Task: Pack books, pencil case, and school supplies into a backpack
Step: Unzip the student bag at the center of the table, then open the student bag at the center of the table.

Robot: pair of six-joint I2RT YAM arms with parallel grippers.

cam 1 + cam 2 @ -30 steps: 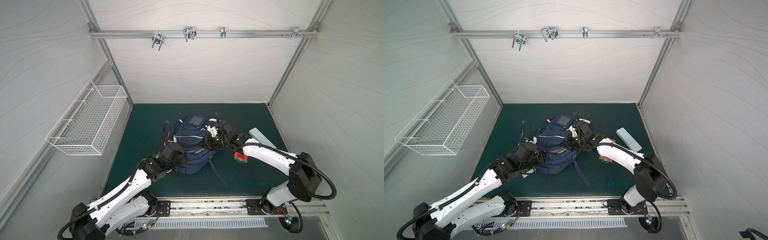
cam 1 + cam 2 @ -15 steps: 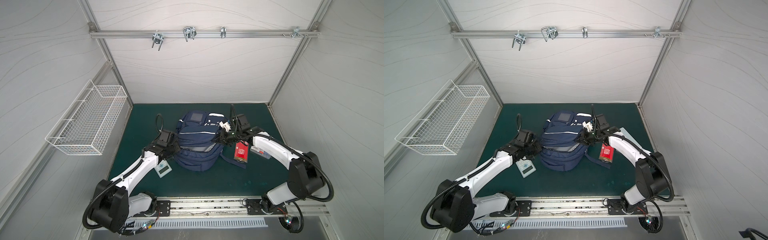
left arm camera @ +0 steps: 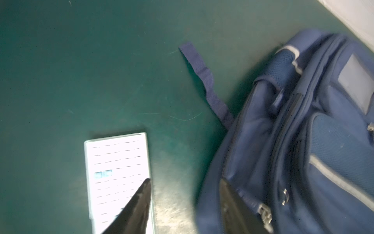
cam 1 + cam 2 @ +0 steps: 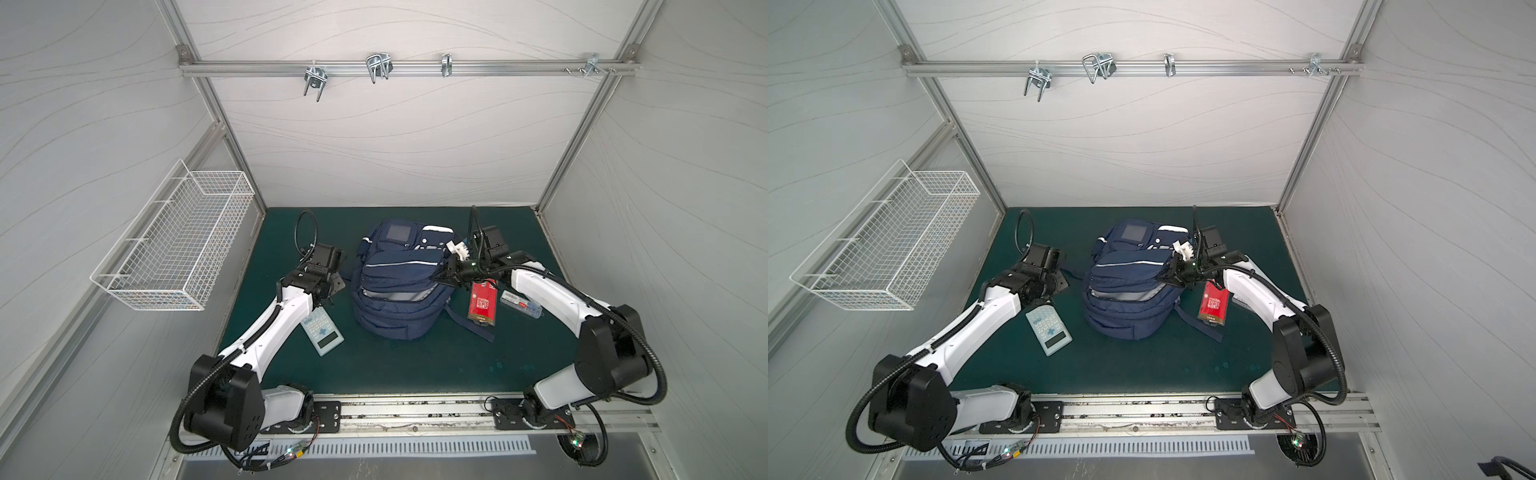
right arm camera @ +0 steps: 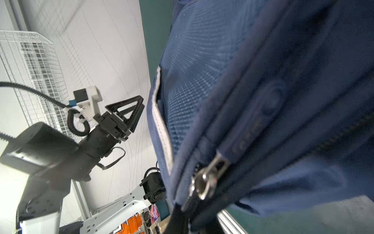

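- While the navy backpack (image 4: 399,291) sits on the mat (image 4: 415,365), main pocket gaping on grey lining, my right claw (image 4: 444,277) pinches shut on its right edge.
- My left claw (image 3: 185,181) hangs left of it, fingers apart, empty.
- The calculator (image 4: 322,332) lies near-left; red book (image 4: 483,305) and clear box (image 4: 521,304) right.

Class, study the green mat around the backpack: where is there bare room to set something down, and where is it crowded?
Free: the wide strip of mat between the backpack, the calculator and the front rail; also the back corner behind the right gripper. Crowded: the backpack's right side, where that gripper, the red book, clear box and strap bunch together.
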